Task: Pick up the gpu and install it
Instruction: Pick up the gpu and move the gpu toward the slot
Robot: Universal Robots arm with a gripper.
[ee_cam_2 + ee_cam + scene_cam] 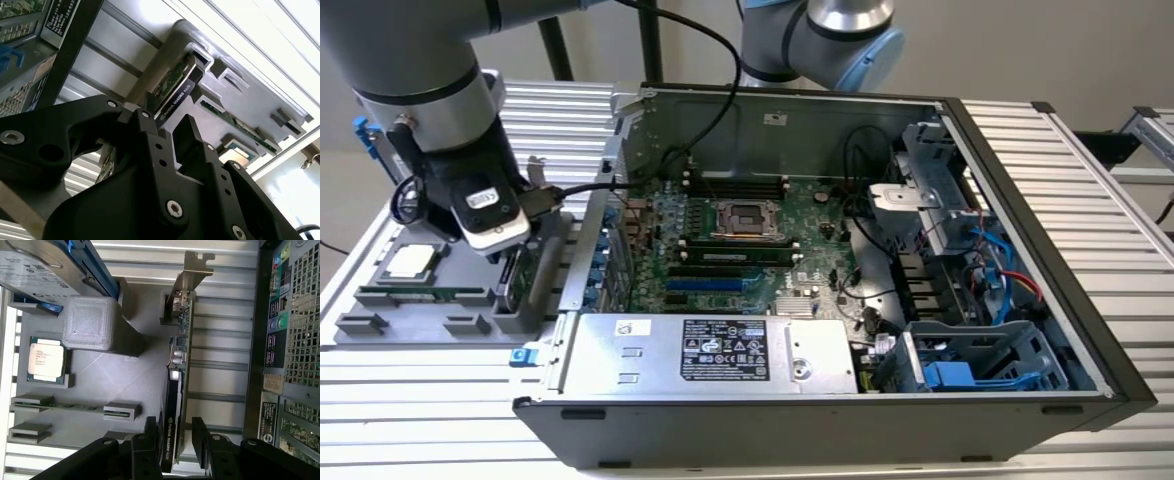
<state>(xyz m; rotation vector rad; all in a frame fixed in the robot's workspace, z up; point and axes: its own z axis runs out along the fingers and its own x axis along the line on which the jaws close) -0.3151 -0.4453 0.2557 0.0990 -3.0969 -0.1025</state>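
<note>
The gpu [175, 390] stands on edge in a slot of the grey parts holder [135, 375], black cooler on one face, green board on the other, silver end bracket [192, 270] at its far end. My gripper [176, 437] is down over the card's near end, with one black finger on each side of it. A narrow gap shows beside the board, so the fingers stand open around the card. The second wrist view shows the same straddle: gpu [175, 92], gripper [167, 130]. In the exterior view the gripper [507, 250] hangs over the gpu [518, 282], left of the open computer case [854, 250].
On the grey holder [400, 325] lie a processor chip [407, 262] and a long memory stick [420, 295]. A silver hard drive [40, 265] in a blue frame stands beside a grey block [90, 322]. The case's rear panel [285, 340] is close to the card. Blue expansion slots [720, 283] sit on the motherboard.
</note>
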